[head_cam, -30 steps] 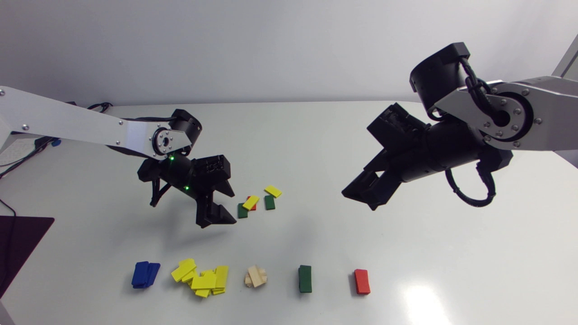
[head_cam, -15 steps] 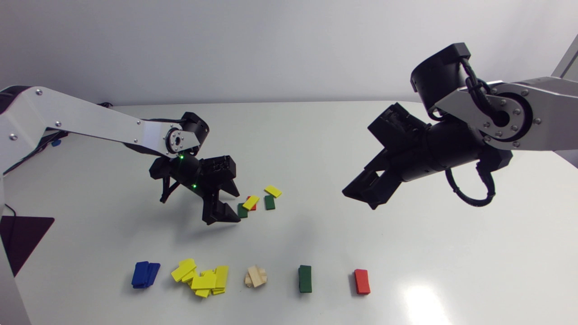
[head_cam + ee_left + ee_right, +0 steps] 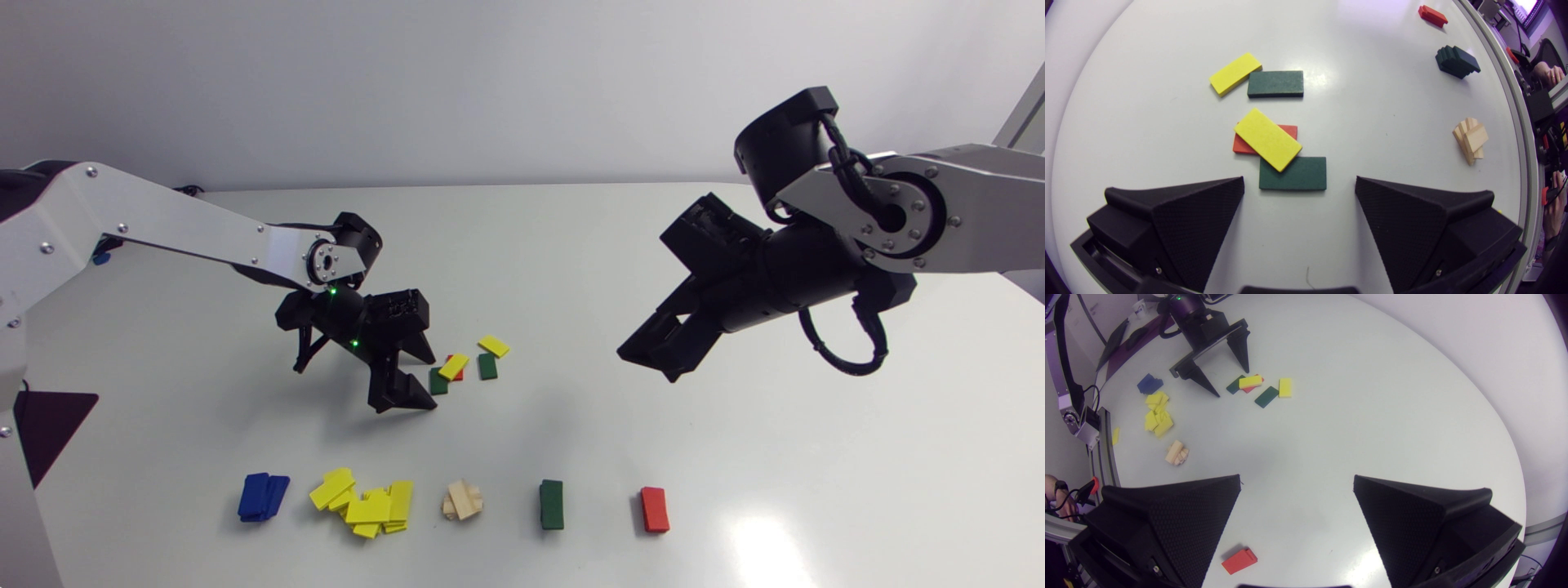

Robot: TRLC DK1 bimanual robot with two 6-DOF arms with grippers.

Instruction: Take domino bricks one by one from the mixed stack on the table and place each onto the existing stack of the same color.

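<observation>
Seen from above, the left gripper [image 3: 429, 384] hangs low over the counter [image 3: 571, 269], its fingers spread wide and holding nothing, right beside the mixed stack [image 3: 465, 365]. The right gripper [image 3: 649, 364] hovers well apart, equally wide and empty. Along the near edge sit the blue stack [image 3: 263, 496], yellow stack [image 3: 365, 504], wooden stack [image 3: 464, 500], green stack [image 3: 552, 505] and red stack [image 3: 654, 510]. In the left wrist view, a green brick [image 3: 1306, 175] lies between the fingertips, touching neither. A yellow brick [image 3: 1267, 139] rests across it and across a red brick [image 3: 1241, 146]. Further ahead, a second yellow brick [image 3: 1235, 73] touches a second green brick [image 3: 1276, 83]. In the right wrist view, the red stack lies below the gap between the open fingers.
</observation>
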